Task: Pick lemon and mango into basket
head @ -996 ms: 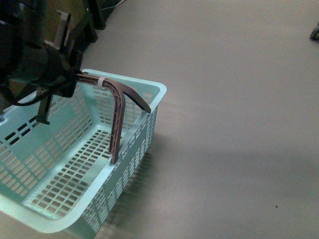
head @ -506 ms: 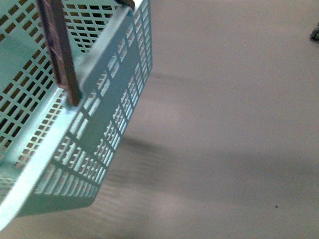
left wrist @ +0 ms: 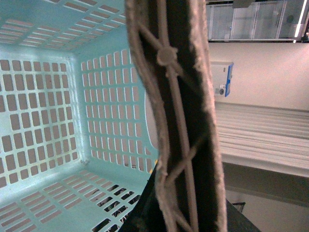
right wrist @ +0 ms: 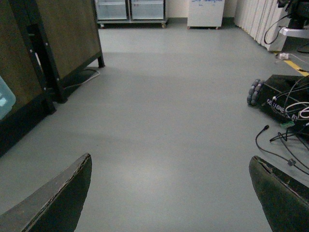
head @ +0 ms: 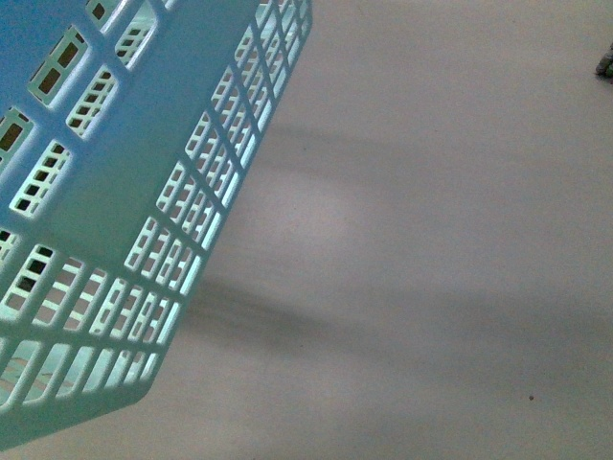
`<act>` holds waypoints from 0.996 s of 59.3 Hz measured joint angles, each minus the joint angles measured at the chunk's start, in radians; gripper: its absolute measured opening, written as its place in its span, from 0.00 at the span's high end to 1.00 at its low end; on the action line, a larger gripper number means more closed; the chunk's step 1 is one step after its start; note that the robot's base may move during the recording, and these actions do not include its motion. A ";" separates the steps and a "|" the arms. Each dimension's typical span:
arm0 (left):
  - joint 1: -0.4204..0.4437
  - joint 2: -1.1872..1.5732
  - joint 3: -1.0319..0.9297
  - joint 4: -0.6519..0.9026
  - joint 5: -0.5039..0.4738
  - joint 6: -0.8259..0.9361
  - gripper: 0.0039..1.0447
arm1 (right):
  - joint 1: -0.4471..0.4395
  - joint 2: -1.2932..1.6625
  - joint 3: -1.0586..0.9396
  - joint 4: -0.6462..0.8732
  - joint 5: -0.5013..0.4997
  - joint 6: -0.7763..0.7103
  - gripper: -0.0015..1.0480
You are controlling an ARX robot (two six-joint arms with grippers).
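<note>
though just basket (head: 115, 192) wall frontally, handle (left wrist: 178, 121) at left wrist

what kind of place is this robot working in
Likely an indoor robotics lab or workshop: a bare grey floor, loose cables beside a black wheeled unit, and glass-fronted cabinets along the far wall.

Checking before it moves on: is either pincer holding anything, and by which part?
The left pincer appears to hold the basket by its brown handle; the right pincer is open and empty.
</note>
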 joint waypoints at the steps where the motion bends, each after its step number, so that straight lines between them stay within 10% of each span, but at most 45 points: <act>1: 0.000 0.000 0.000 0.000 0.000 0.000 0.95 | 0.000 0.000 0.000 0.000 0.000 0.000 0.08; 59: 0.000 0.002 0.000 -0.004 -0.004 0.002 0.95 | 0.000 0.000 0.000 0.000 0.000 0.000 0.08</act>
